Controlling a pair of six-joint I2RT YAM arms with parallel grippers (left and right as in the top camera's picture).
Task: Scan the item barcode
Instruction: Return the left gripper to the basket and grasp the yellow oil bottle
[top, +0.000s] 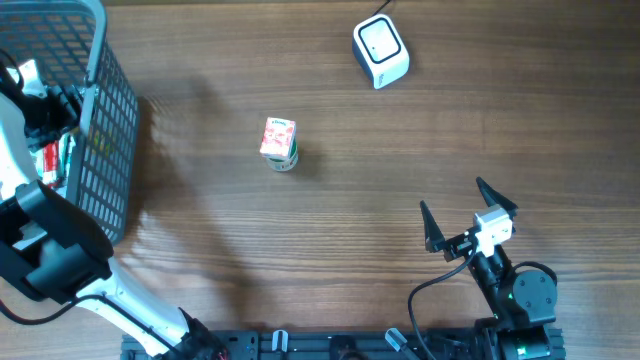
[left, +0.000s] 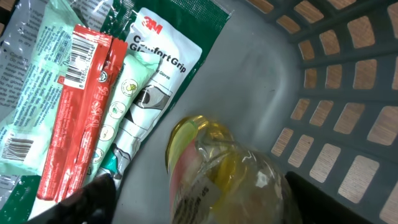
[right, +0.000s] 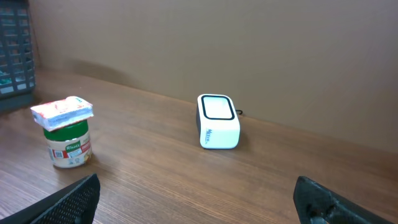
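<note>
In the left wrist view, a clear bottle (left: 230, 171) of yellow liquid with a printed label lies on the floor of the grey basket (left: 348, 74). My left gripper (left: 205, 202) reaches into the basket with its jaws wide on either side of the bottle; a gap shows between the left finger (left: 93, 199) and the bottle. The white scanner (top: 381, 52) stands at the table's far side and also shows as the scanner (right: 217, 121) in the right wrist view. My right gripper (top: 452, 195) is open and empty near the front right.
Beside the bottle lie a red packet (left: 81, 112) with a barcode, a 3M package (left: 161, 56) and pale green packs. A small jar (top: 279, 143) with a green lid and a pink-and-white box on top stands mid-table. The basket (top: 110, 120) sits at the table's left edge.
</note>
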